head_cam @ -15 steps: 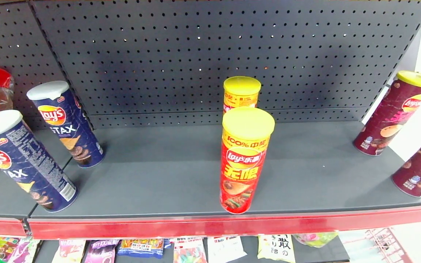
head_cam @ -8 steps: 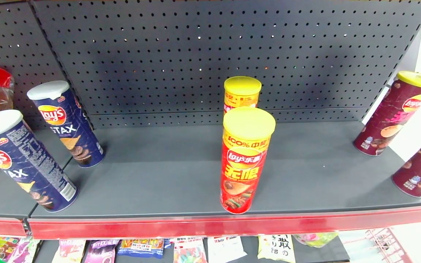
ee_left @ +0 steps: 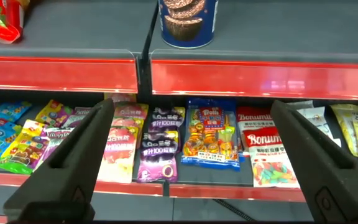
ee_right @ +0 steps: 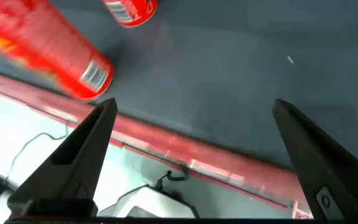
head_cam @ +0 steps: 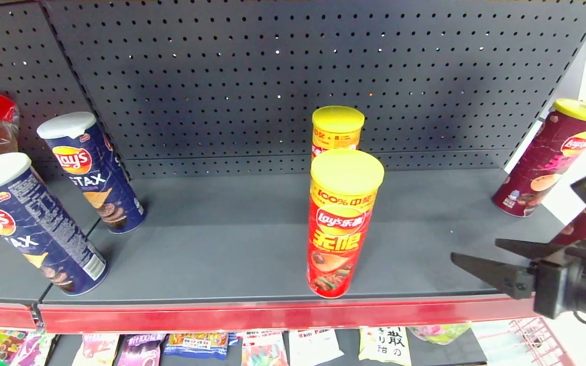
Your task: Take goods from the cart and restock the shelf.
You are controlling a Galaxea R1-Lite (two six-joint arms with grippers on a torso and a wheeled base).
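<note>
Two red crisp cans with yellow lids stand upright mid-shelf, the front red can [head_cam: 341,223] near the red edge and the rear red can [head_cam: 336,127] right behind it. My right gripper [head_cam: 476,250] hangs open and empty at the shelf's [head_cam: 222,244] front right, well to the right of the front can. In the right wrist view the right gripper [ee_right: 191,106] hovers over the shelf edge [ee_right: 185,149], with the front red can [ee_right: 48,43] beyond. My left gripper [ee_left: 192,106] is open and empty, facing the lower shelf's sweet packets [ee_left: 210,134].
Two blue cans [head_cam: 92,173] [head_cam: 28,223] stand upright at the left. Two maroon cans [head_cam: 547,160] [head_cam: 585,229] stand at the right, the nearer one partly behind my right gripper. Bare shelf lies between these groups. A pink wire cart [head_cam: 537,340] shows lower right.
My right gripper has come into the head view from the lower right, open. The cans have not moved.
</note>
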